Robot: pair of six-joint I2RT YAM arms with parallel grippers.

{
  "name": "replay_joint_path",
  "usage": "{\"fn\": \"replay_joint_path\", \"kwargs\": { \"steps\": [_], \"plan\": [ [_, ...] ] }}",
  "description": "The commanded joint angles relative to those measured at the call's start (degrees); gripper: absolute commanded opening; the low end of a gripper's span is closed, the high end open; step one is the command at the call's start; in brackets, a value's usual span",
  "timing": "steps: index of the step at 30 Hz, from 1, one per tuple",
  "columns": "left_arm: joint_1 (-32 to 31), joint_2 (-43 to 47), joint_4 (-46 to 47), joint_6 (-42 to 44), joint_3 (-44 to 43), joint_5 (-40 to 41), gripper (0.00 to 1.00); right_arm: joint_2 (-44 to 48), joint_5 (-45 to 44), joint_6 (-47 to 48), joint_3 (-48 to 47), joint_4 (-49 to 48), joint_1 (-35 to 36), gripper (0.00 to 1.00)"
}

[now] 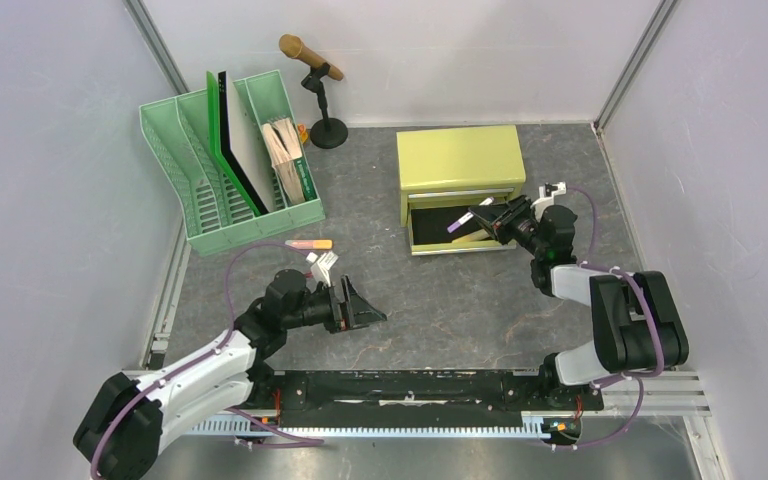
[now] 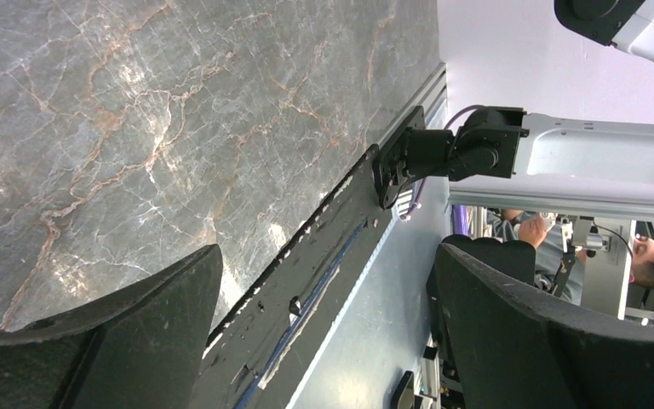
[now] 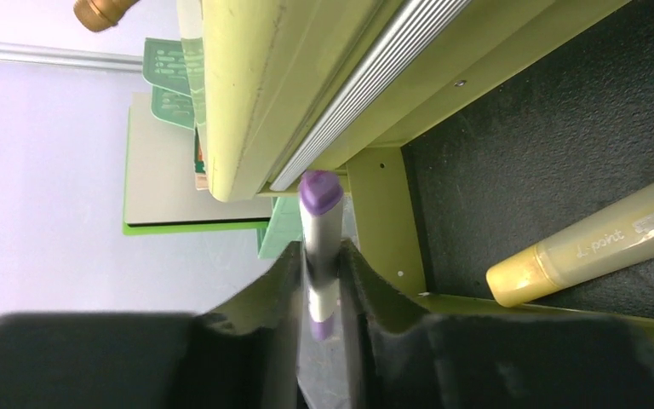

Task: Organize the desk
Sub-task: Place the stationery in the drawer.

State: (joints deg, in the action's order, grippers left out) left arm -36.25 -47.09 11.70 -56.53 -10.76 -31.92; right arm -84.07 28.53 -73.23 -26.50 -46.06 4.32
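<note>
Between near-shut right fingers [image 3: 260, 315], purple marker [image 3: 319, 243]

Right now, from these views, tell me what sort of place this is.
Probably a lab test cell staged as an office desk. Pale walls box in the dark stone-patterned desk, with office props on it: a green file rack and a yellow-green drawer cabinet.
</note>
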Motion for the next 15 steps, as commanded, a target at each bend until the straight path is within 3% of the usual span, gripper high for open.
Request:
{"fn": "replay_joint_path", "kwargs": {
  "steps": [1, 7, 15],
  "plan": [
    [-0.22, 0.71, -0.38, 2.08, -1.64, 2.29, 1.0, -0.59, -0.77, -0.6, -2.37, -3.03, -0.22, 0.35],
    [-0.25, -0.15, -0.62, 2.48, -1.63, 1.86, 1.0, 1.65, -1.9, 3.84, -4.52, 5.71, -0.42, 0.8],
    [-0.22, -0.3, -0.96, 2.88, -1.97, 2.03, 1.0, 4.54, -2.84, 8.05, -5.93, 11.79, -1.14, 0.9]
  ]
}}
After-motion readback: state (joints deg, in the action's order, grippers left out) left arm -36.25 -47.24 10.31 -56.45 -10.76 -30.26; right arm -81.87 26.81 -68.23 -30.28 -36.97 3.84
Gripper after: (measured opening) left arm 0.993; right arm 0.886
